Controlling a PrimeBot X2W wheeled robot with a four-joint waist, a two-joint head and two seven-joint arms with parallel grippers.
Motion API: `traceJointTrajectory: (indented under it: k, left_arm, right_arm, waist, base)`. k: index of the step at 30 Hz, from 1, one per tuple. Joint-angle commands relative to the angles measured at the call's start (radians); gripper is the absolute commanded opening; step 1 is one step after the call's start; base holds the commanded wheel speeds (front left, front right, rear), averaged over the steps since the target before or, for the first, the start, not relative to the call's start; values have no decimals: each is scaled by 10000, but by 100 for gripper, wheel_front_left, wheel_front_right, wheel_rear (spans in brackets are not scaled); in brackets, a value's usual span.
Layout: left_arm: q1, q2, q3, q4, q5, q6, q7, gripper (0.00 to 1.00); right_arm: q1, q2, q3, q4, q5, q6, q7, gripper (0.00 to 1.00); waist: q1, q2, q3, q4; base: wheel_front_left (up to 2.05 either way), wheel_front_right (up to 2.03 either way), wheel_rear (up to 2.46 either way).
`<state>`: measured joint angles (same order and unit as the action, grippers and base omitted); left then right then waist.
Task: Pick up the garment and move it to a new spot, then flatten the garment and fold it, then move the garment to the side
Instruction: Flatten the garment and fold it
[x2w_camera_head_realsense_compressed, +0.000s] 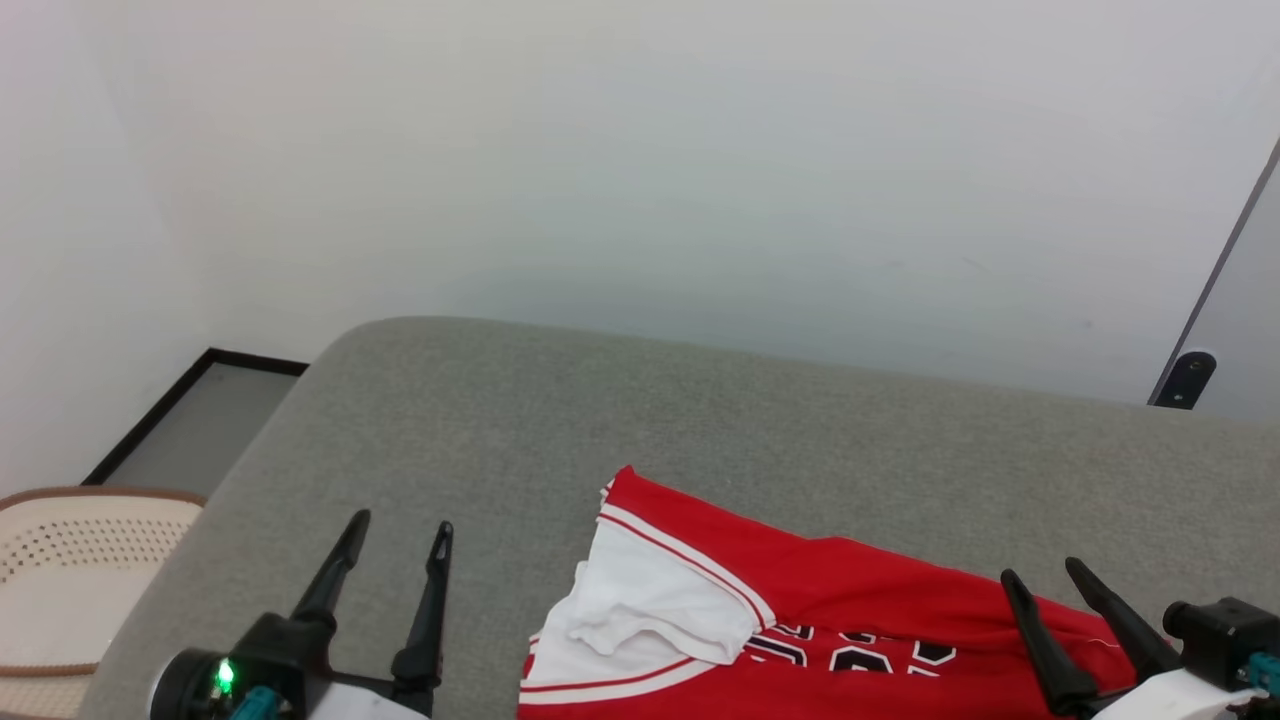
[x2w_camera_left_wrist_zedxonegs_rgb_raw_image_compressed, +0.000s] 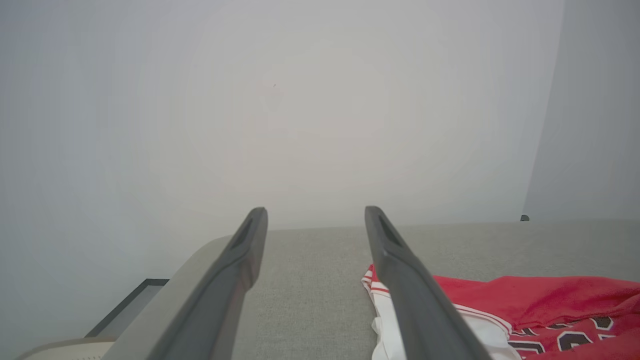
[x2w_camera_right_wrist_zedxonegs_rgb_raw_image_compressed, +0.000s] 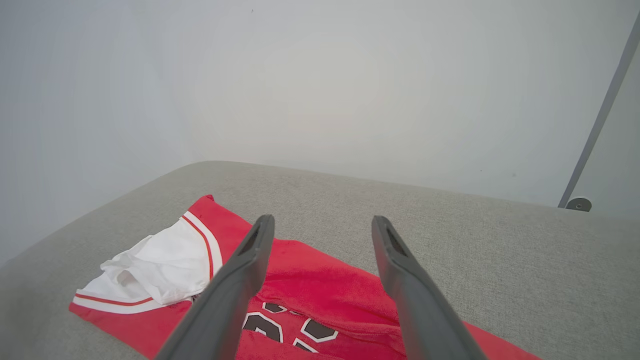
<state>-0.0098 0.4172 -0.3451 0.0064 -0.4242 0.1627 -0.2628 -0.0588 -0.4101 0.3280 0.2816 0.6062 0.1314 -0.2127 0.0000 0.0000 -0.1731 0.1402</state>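
Note:
The garment, red with a white sleeve and black white-outlined lettering, lies folded on a grey cushioned surface, running off the bottom of the head view. My left gripper hangs open to the left of it, apart from the cloth, nothing between its fingers. My right gripper is open over the garment's right part. In the left wrist view the left gripper frames bare cushion, the garment at lower right. In the right wrist view the right gripper points over the garment.
A plain pale wall rises behind the cushioned surface. A cream perforated basket stands at lower left, beside a dark-framed floor strip. A grey door edge with a dark stopper is at the right. Bare cushion lies beyond the garment.

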Motion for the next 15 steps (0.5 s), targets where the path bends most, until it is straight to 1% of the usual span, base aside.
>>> traceJointTrajectory:
  k: [1, 3, 6, 8, 13, 14, 15]
  left_arm:
    - [137, -170, 208, -53, 256, -265, -18, 100]
    - [314, -397, 468, 25, 550, -661, -16, 100]
    - [417, -802, 987, 89, 673, -1185, -17, 100]
    - [489, -1012, 1320, 174, 778, -1468, -17, 100]
    - [484, -1468, 1911, 310, 1128, -2030, -17, 100]
    - [459, -1575, 1996, 345, 1193, -2120, -17, 100]
    - [459, -1575, 1996, 345, 1193, -2120, -17, 100]
  right_arm:
    - [60, 56, -18, 88, -16, -18, -90, 100]
    - [-33, 87, 105, 207, 22, -18, -149, 100]
    - [-192, 74, 298, 380, 99, -18, -110, 100]
    - [-305, 10, 330, 496, 113, -18, -64, 100]
    - [-536, -290, 267, 717, 187, -18, 81, 100]
    - [-585, -346, 243, 722, 191, -18, 78, 100]
    - [-585, -346, 243, 722, 191, -18, 78, 100]
  waist:
    - [0, 0, -11, -57]
    - [0, 0, 7, -156]
    - [0, 0, 64, -335]
    - [0, 0, 118, -516]
    - [0, 0, 316, -1087]
    - [0, 0, 364, -1186]
    - [0, 0, 364, -1186]
  base:
    - [0, 0, 0]
    - [0, 0, 0]
    - [0, 0, 0]
    - [0, 0, 0]
    - [0, 0, 0]
    - [0, 0, 0]
    - [0, 0, 0]
